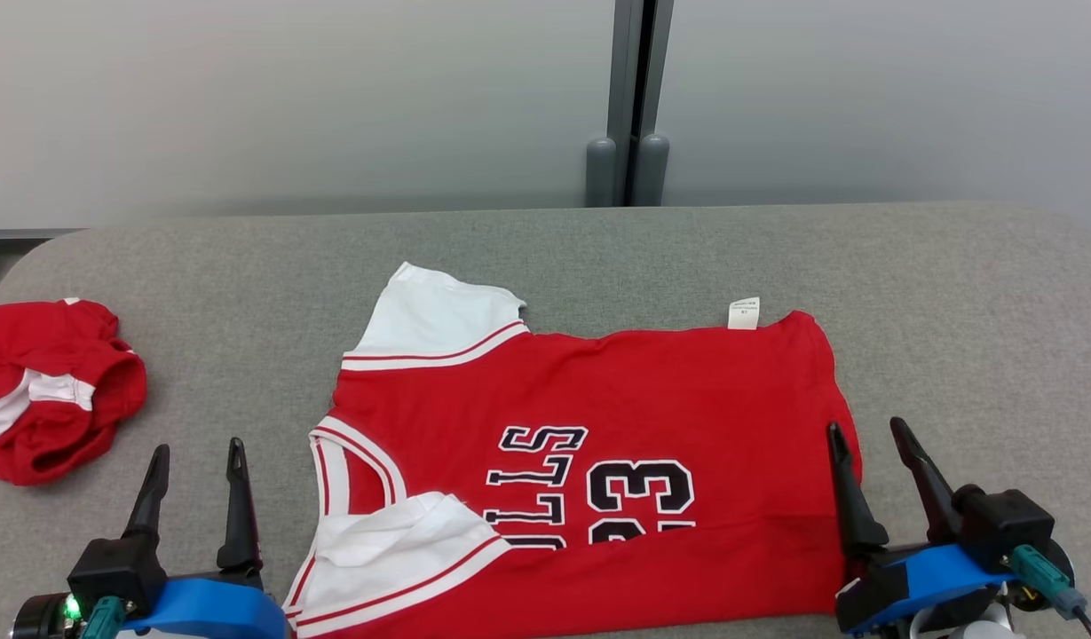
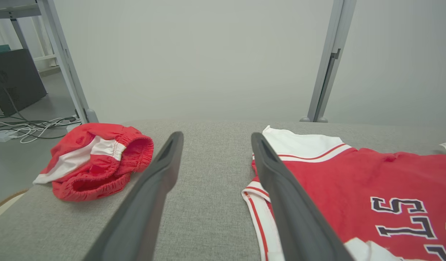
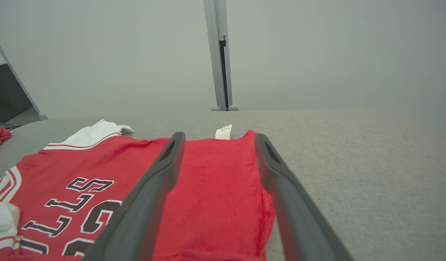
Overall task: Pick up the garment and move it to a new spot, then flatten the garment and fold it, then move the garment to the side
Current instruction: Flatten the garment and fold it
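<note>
Jersey [image 1: 616,390], red with white sleeves, lies spread sideways; left hand [image 1: 199,445] and right hand [image 1: 865,424] gape empty.

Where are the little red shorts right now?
In the head view, the red shorts lie bunched at the far left of the grey table, left of the jersey, just beyond the left gripper.

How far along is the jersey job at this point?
Done: jersey lies spread flat on the grey table, its near edge apparently folded over the lettering. In hand: nothing; left gripper by the collar and right gripper over the hem both stand open, empty. Left: remaining folds, then moving it aside.
</note>
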Controlling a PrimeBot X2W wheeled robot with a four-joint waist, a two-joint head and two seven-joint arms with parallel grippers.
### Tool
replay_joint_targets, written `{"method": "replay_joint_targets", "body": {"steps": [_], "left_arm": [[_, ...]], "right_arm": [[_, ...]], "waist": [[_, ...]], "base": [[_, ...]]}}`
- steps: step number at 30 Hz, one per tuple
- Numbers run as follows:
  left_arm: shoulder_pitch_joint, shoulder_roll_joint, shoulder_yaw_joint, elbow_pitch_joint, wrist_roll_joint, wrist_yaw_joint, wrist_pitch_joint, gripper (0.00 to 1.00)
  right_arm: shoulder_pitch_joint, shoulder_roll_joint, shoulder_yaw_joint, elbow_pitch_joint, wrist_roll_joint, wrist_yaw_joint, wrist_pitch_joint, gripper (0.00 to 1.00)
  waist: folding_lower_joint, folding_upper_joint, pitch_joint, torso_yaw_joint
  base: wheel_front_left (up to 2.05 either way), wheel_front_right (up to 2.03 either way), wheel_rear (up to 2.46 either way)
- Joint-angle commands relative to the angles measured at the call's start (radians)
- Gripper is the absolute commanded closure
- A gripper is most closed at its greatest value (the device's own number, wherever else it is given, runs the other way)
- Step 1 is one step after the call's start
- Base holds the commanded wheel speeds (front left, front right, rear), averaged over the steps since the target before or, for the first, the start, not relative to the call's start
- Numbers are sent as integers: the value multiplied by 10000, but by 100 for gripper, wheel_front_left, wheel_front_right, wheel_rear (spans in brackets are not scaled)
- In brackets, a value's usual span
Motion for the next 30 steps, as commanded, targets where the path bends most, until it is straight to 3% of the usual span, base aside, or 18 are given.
{"method": "replay_joint_targets", "body": {"steps": [1,12,30], "left_arm": [[-60,14,57,22,31,-35,-46,0],[-252,-157,166,599,-51,-374,-46,0],[-164,-219,282,1002,100,-469,-47,0]], "right_arm": [[79,48,-12,28,-64,3,-55,0],[196,131,99,640,-288,2,-51,0],[297,146,141,992,-230,2,-50,0]], "waist": [[0,-2,-13,1],[0,-2,-259,72],[0,-2,-579,76]], "base": [[0,0,0],[0,0,0],[0,0,0]]}}
